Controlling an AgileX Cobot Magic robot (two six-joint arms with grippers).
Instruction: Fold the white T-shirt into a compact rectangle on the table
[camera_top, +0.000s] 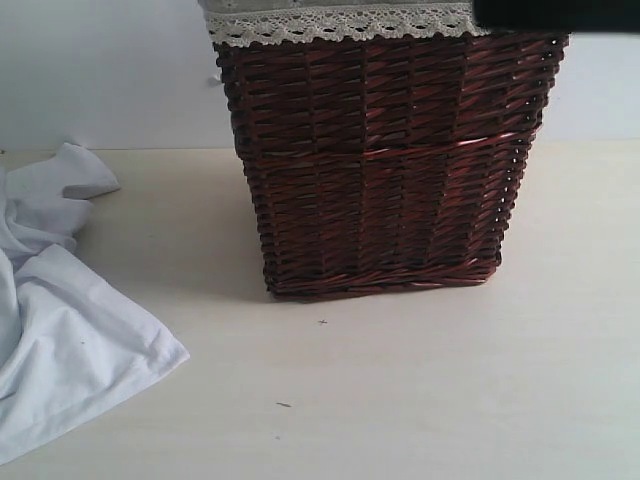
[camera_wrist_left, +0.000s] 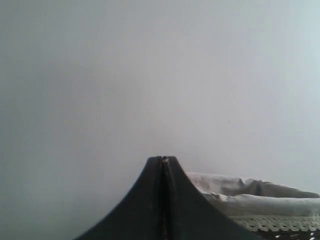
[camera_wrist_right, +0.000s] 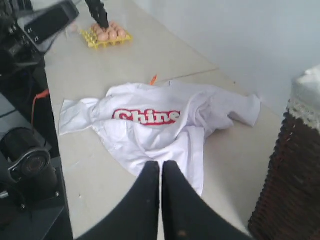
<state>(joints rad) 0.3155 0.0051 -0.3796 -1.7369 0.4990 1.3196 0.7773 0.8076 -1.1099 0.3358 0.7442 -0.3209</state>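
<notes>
The white T-shirt (camera_wrist_right: 155, 125) lies crumpled on the table (camera_wrist_right: 100, 65), chest up, showing red-outlined letters and an orange neck tag (camera_wrist_right: 153, 79). In the exterior view only part of the T-shirt (camera_top: 60, 330) shows, at the left edge of the table (camera_top: 400, 400). My right gripper (camera_wrist_right: 161, 164) hovers high above the table, pointing towards the shirt, jaws together with nothing between them. My left gripper (camera_wrist_left: 163, 159) is shut and empty, pointing at a plain wall above the basket's cloth lining (camera_wrist_left: 260, 197).
A tall brown wicker basket (camera_top: 380, 170) with a lace-trimmed lining (camera_top: 340, 25) stands mid-table, right of the shirt; its side is the basket (camera_wrist_right: 290, 190) close to my right gripper. A yellow egg tray (camera_wrist_right: 106, 35) sits at the table's far end. Black equipment (camera_wrist_right: 25, 165) lines the table edge.
</notes>
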